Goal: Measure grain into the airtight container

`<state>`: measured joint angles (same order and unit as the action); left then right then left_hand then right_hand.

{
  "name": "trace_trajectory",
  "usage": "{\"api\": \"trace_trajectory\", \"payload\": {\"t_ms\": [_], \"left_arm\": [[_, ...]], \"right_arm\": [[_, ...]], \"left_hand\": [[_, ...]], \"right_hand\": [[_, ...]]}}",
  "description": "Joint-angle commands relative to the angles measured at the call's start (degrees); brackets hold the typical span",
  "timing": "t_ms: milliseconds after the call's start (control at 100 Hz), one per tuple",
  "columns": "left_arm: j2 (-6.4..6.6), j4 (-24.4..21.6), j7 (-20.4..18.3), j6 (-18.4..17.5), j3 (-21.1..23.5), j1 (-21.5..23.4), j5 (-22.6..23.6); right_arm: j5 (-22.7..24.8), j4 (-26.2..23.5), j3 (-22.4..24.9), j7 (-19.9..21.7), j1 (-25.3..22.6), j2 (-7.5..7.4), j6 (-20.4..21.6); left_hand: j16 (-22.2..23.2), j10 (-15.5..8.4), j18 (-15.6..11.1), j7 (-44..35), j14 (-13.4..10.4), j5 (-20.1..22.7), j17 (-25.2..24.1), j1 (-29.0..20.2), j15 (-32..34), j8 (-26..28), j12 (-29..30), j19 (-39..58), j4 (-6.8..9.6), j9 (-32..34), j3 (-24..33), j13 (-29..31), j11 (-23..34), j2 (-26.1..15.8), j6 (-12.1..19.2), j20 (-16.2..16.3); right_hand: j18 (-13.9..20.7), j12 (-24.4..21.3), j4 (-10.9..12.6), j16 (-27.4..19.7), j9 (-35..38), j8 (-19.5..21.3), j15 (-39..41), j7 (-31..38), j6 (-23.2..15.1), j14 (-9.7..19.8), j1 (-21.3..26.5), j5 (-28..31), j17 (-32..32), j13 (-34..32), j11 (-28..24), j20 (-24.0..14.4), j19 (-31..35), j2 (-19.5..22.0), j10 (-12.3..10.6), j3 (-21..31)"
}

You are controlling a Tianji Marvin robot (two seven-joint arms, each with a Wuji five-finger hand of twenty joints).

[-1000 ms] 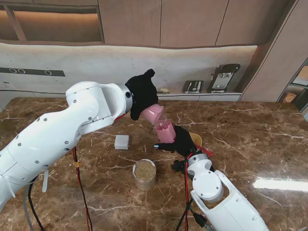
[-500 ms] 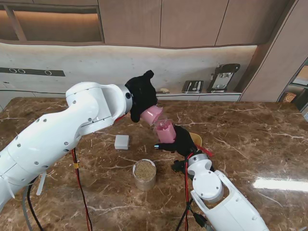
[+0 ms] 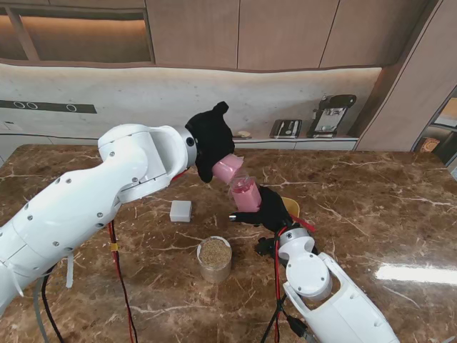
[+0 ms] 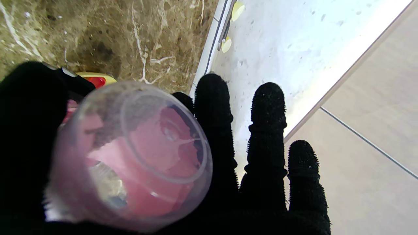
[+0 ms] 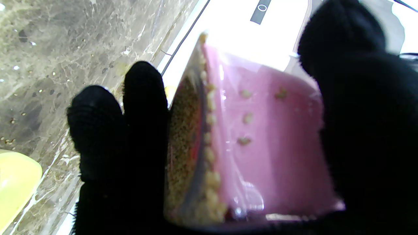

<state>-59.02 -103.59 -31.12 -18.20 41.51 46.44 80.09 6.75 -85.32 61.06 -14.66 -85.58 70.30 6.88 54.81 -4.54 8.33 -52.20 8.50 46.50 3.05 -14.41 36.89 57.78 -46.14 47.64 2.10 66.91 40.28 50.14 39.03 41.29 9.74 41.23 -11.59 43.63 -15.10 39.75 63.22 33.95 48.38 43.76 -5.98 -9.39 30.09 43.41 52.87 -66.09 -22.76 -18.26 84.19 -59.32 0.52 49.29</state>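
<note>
While you watch from the stand view, the left robot hand [image 3: 209, 139] grips a pink cup [image 3: 227, 169] tipped mouth-down over a second pink container [image 3: 245, 195], which the right robot hand [image 3: 270, 209] holds upright well above the tabletop [image 3: 371, 207]. The cup's lip sits just over the container's mouth. Nearer to you stands a clear jar [image 3: 214, 258] of grain, and to its left a small grey block [image 3: 181, 211]. A yellow dish [image 3: 291, 206] peeks out behind the right robot hand.

From the left wrist view, the cup [image 4: 130, 156] is pinned between the thumb and the fingers [image 4: 214, 130]; the three other fingers stand straight and touch nothing. Whether grain is leaving the cup you cannot tell, since its wall is cloudy.

From the right wrist view, the fingers [image 5: 130, 130] and thumb close on the container [image 5: 261, 140]. It is about upright, grain lies on its bottom, and loose kernels cling to the pink side.

Your risks, as I judge them: both vessels hang in the air, so any drift of either arm lets the lip miss the mouth and grain scatters over the tabletop. A fast tilt could overshoot the measure. The left hold, on so few fingers, could slip.
</note>
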Motion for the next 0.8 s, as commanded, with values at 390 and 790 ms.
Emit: {"api": "trace_trajectory", "payload": {"t_ms": [390,790], "left_arm": [[-0.3,1.05,-0.13,1.04,-1.09,-0.53,0.79],[-0.45,0.87,-0.69,1.81,-1.57,-0.72,2.84]], "right_arm": [[-0.5,0.12,0.14,1.51,0.24,0.05,1.99],[-0.58,0.53,0.05,2.02,0.34,-0.11,3.7]], "left_hand": [[0.36,-1.56,0.88,-11.12,0.74,4.09,-0.74,-5.61,1.27,3.95,-0.16,-0.16,-2.16,-0.67,6.47,-0.37,1.88,-30.17,8.97,0.73],[0.45,-1.61,0.27,-11.8,0.56,4.2,-0.34,-6.57,1.43,4.76,-0.85,0.41,-2.55,-0.16,5.15,0.48,2.6,-30.62,8.44,0.55]], "right_hand": [[3.43,2.28,-0.32,-0.45,7.5,1.17,2.4,9.45,-9.63,6.38,8.4,7.09,-0.05,-3.4,-10.41,-0.77,0.29,21.21,-4.65,13.35],[3.44,2.31,-0.32,-0.45,7.53,1.18,2.39,9.41,-9.68,6.45,8.33,7.07,-0.07,-3.4,-10.41,-0.77,0.28,21.16,-4.71,13.43]]}}
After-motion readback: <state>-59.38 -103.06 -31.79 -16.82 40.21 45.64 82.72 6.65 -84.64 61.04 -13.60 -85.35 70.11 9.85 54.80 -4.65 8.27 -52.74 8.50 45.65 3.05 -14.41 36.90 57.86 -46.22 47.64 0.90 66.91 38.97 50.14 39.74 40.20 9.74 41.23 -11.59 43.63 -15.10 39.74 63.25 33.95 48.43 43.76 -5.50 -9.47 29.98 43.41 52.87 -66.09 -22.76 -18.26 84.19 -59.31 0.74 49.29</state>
